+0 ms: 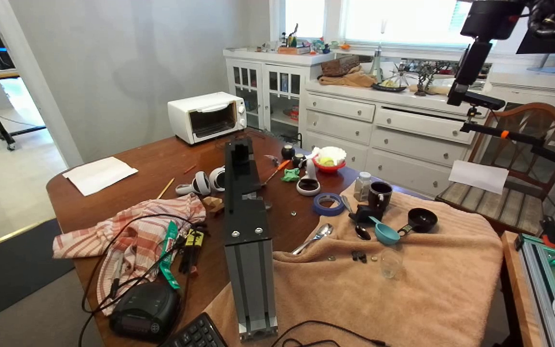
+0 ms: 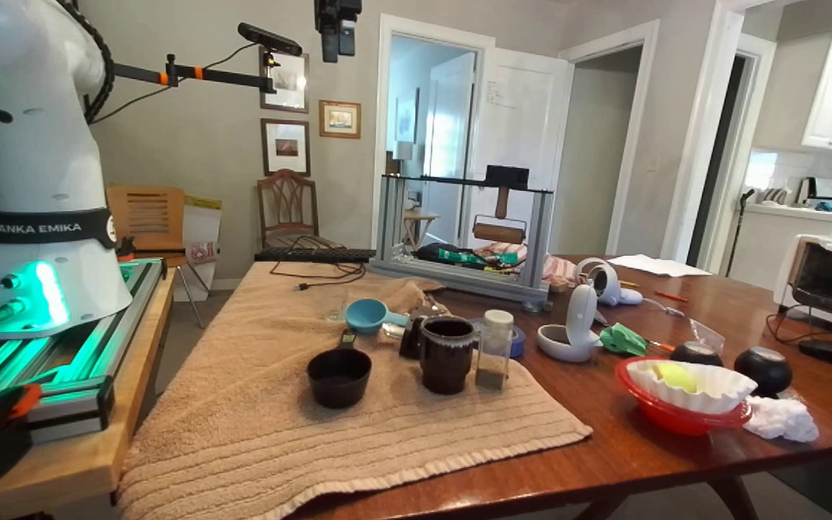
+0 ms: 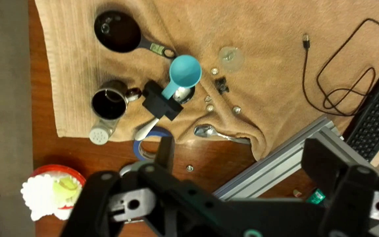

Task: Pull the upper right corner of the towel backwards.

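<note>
The tan towel lies over the table and hangs over its edge, seen in both exterior views. In the wrist view the towel has a squared corner at left and a bunched fold near the metal frame. My gripper is open and empty, fingers wide apart, with tabletop and frame showing between them. It is high above the table, at the upper right in an exterior view and at the top in an exterior view. It does not touch the towel.
On the towel are a black cup, blue scoop, dark mug, shaker, black block and spoon. A metal frame stands upright. A striped cloth and red bowl are also on the table.
</note>
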`<state>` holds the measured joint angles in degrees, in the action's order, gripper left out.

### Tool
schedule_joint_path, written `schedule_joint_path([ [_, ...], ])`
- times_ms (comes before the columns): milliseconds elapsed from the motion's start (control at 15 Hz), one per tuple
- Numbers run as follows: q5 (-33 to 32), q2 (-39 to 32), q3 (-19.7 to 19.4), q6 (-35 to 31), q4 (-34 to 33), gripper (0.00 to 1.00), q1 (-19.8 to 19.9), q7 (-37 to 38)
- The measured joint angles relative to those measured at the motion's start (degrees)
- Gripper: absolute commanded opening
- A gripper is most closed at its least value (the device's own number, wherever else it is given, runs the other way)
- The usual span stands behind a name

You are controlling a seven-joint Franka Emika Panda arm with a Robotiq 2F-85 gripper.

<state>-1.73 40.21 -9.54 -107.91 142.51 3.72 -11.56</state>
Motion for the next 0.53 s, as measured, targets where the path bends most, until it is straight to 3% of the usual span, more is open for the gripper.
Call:
schedule_joint_path([
  [533, -0.2, -19.8, -7.3, -2.1, -19.2, 1.00, 0.9, -12.1],
])
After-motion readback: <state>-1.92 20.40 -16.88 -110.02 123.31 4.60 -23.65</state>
